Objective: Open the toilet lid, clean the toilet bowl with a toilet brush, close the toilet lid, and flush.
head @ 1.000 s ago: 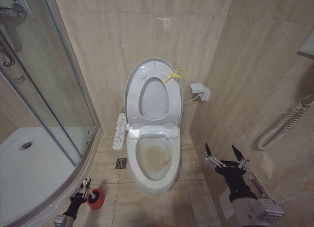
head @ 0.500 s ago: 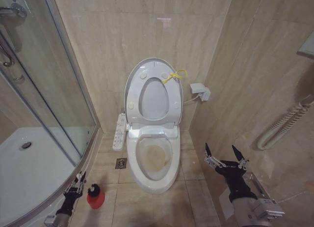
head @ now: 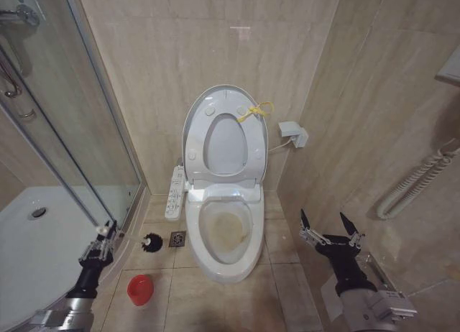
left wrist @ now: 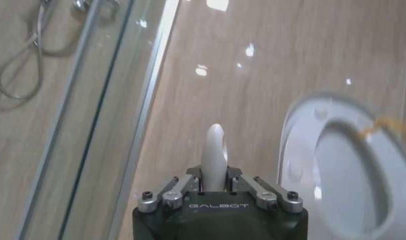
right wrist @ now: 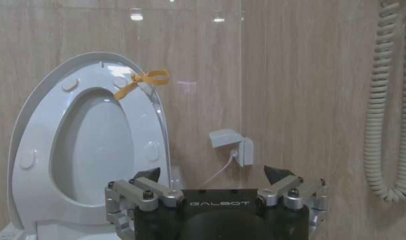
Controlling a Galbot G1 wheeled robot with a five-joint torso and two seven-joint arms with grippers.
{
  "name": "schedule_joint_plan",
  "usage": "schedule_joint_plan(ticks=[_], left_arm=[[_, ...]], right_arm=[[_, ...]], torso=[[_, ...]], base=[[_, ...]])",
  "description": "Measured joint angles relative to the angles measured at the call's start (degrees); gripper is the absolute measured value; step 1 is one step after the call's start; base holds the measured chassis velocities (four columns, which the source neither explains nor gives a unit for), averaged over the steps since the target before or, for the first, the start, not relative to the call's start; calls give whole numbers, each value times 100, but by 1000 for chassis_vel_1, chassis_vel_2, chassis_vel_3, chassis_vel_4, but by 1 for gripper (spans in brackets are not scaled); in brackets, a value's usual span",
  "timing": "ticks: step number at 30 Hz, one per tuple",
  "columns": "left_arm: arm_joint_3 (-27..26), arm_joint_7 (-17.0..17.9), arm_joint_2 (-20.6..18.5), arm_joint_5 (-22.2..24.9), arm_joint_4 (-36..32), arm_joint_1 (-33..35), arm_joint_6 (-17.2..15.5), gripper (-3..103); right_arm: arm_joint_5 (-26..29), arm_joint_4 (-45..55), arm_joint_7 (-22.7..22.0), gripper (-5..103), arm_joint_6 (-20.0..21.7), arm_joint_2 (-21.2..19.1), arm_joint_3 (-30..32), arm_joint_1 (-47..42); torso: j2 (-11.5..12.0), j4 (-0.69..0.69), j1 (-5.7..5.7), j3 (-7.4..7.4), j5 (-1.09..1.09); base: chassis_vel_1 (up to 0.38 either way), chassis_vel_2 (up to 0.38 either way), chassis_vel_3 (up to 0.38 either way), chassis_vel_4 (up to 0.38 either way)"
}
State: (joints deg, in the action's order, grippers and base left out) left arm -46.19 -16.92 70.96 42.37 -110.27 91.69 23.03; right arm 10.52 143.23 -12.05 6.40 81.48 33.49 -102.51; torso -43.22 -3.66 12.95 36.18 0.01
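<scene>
Shower enclosure (head: 50, 203) with curved glass door at left of the head view, white tray at lower left. Beige tiled wall and floor across the rest of the frame.

Toilet bowl (head: 226, 235) at lower centre, open, yellowish-brown stain on the inner basin. Toilet lid (head: 224, 134) raised upright against the back wall at centre, white seat ring (head: 253, 141) raised with it; yellow cord loop (head: 256, 111) at upper right of the lid rim. Same lid at lower right of the left wrist view (left wrist: 343, 165) and left half of the right wrist view (right wrist: 83, 145), cord loop (right wrist: 141, 81) at its top.

Control panel (head: 175, 192) on the bowl's left side. Coiled hose (head: 417, 182) on the wall at right of the frame. Wall socket box (head: 293, 134) right of the lid.

Right gripper (head: 330, 228) at lower right, in the air beside the bowl, fingers spread wide, holding nothing.

Left gripper (head: 100, 242) at lower left, near the shower door edge, closed around the white handle of the toilet brush (head: 147, 241); black bristle head off the floor, left of the bowl, just beside the floor drain (head: 177, 238). Handle tip (left wrist: 214, 150) protruding between the fingers at centre of the left wrist view.

Red holder cup (head: 140, 289) on the floor at lower left, below the brush head, apart from it.
</scene>
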Motion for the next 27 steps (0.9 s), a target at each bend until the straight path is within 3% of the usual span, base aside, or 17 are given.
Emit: schedule_joint_plan(ticks=[4,6,9,12,20,27], left_arm=[[-196,217,21,557,-910,407,-412,22],[-204,274,12,702,-1071,430,-519,22],[-162,356,-59,1401,-1527,328,-930,22],[-79,313,-132,1723,-1554,157,-1054,22],[339,-50,-691,2975,-614,-874,-1270,22],[921,-367,-967,3170,305,-1504,-1274,22]], right_arm=[[0,0,0,100,0,0,0,0],[0,0,0,100,0,0,0,0],[0,0,0,100,0,0,0,0],[0,0,0,100,0,0,0,0],[0,0,0,100,0,0,0,0],[0,0,0,100,0,0,0,0]], torso=[[0,0,0,0,0],[0,0,0,0,-1],[0,-2,0,0,0],[0,-1,0,0,-2],[0,-2,2,0,-2],[0,-1,2,0,-2]], base=[[0,0,0,0],[0,0,0,0],[0,0,0,0],[0,0,0,0],[0,0,0,0],[0,0,0,0]])
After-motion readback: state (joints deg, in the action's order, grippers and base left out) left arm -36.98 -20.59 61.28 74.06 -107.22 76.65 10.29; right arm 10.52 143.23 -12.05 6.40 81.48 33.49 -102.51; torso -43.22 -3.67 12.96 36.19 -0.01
